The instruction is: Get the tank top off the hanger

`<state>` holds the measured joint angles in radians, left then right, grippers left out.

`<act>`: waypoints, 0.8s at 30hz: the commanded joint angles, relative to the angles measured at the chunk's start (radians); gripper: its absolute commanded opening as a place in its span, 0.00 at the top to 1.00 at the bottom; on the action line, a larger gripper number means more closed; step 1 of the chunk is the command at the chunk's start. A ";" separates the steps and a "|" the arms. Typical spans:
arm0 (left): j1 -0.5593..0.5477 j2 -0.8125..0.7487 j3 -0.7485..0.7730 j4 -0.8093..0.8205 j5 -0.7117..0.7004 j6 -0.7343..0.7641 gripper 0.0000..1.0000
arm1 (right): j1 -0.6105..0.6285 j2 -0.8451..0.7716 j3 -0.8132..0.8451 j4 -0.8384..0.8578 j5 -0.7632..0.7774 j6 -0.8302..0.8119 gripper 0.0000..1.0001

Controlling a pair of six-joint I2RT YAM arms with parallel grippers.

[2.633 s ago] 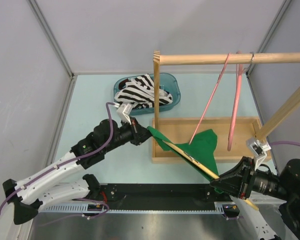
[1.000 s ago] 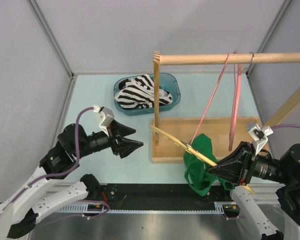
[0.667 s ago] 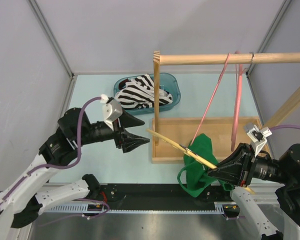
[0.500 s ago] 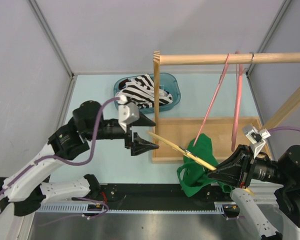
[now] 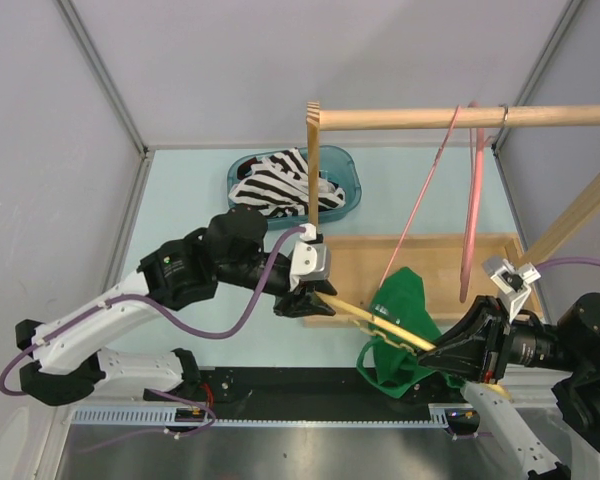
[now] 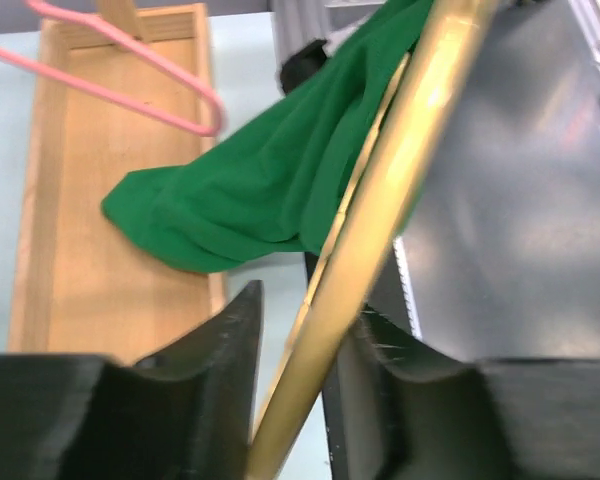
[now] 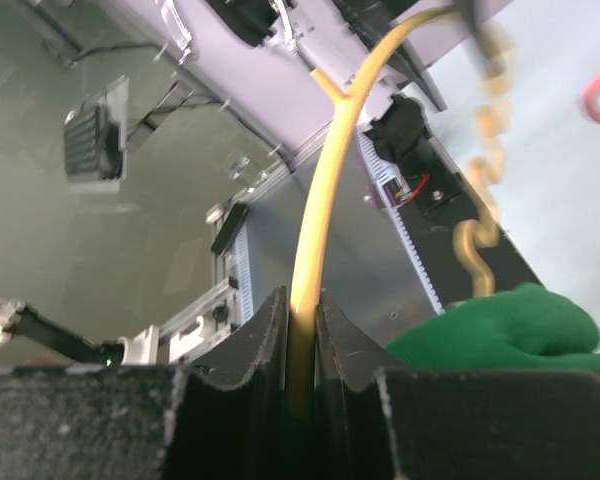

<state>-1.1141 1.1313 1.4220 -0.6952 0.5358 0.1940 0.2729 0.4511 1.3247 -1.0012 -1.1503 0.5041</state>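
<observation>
A gold hanger [image 5: 355, 311] stretches slantwise over the table's near edge. A green tank top [image 5: 400, 300] hangs bunched on its right half. My right gripper [image 5: 443, 350] is shut on the hanger's right end; in the right wrist view the pads [image 7: 278, 330] clamp the yellow bar [image 7: 315, 200], with the green cloth [image 7: 510, 320] beside them. My left gripper [image 5: 315, 297] is at the hanger's left end. In the left wrist view the bar [image 6: 410, 130] runs between the open jaws [image 6: 310, 305], with a sliver of gap on the left; the tank top [image 6: 260, 190] hangs further along.
A wooden rack stands at right: post [image 5: 312, 180], top rail [image 5: 410, 117], base tray [image 5: 355, 255]. Two pink hangers [image 5: 470, 200] hang from the rail. A teal bin [image 5: 352, 170] holding striped cloth [image 5: 280, 185] sits behind the left arm.
The left arm swung right from the table's left side to the hanger's free end, and its jaws opened and are now closing around the bar. The tank top slid along the hanger and bunched up.
</observation>
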 commanded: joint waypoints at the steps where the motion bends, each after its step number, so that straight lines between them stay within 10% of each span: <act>1: -0.026 0.001 0.034 0.010 0.021 -0.030 0.74 | 0.006 -0.002 0.002 0.059 -0.012 0.014 1.00; 3: -0.033 -0.011 0.005 0.035 0.027 -0.065 0.99 | 0.006 0.004 0.005 0.061 0.000 0.017 1.00; 14: -0.035 -0.188 -0.182 0.252 -0.042 -0.287 1.00 | 0.000 0.060 0.071 -0.008 0.109 0.043 0.68; 24: -0.035 -0.278 -0.287 0.332 -0.059 -0.373 1.00 | -0.006 0.063 0.163 -0.102 0.262 0.073 0.05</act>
<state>-1.1492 0.8978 1.1454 -0.4953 0.4892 -0.1020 0.2703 0.5117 1.4204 -1.0683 -0.9745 0.5560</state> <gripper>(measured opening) 0.156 0.863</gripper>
